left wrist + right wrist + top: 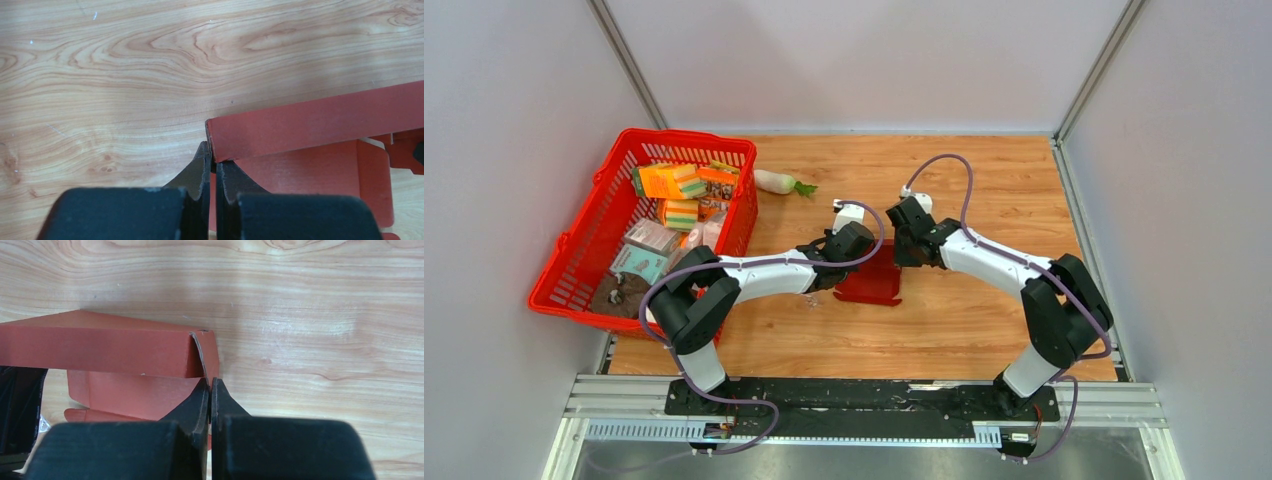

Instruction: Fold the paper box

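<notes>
The paper box (871, 281) is a dark red creased cardboard piece in the middle of the wooden table, between my two grippers. My left gripper (849, 247) is shut on the box's left wall; in the left wrist view its fingertips (212, 161) pinch the corner of a raised red panel (320, 122). My right gripper (904, 245) is shut on the box's right wall; in the right wrist view its tips (209, 386) clamp the folded corner (202, 352) of the box (100, 347). The box's base panel lies below the raised wall.
A red plastic mesh basket (604, 200) holding several packets stands at the left. A white radish (776, 181) lies beside it at the back. Grey walls enclose the table on three sides.
</notes>
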Robot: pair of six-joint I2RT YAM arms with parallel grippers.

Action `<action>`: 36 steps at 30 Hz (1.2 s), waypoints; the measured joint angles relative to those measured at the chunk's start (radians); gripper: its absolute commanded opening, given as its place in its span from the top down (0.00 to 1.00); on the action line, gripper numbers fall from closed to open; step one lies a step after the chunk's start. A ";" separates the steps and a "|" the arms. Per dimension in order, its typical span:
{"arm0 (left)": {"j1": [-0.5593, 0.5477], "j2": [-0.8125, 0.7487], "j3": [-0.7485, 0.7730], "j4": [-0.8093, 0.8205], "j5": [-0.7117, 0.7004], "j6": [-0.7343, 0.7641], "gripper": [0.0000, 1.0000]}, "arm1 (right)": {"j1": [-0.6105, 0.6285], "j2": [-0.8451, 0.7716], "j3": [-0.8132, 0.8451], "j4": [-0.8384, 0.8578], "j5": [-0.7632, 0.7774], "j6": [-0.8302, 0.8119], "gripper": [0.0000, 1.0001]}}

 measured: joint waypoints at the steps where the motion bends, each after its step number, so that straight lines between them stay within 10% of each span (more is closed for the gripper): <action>1: 0.000 0.000 -0.001 0.000 -0.001 0.001 1.00 | 0.000 0.006 0.009 -0.006 0.008 -0.003 1.00; 36: 0.004 -0.038 -0.078 0.081 0.003 0.000 1.00 | -0.078 -0.077 -0.170 0.176 -0.170 0.622 0.96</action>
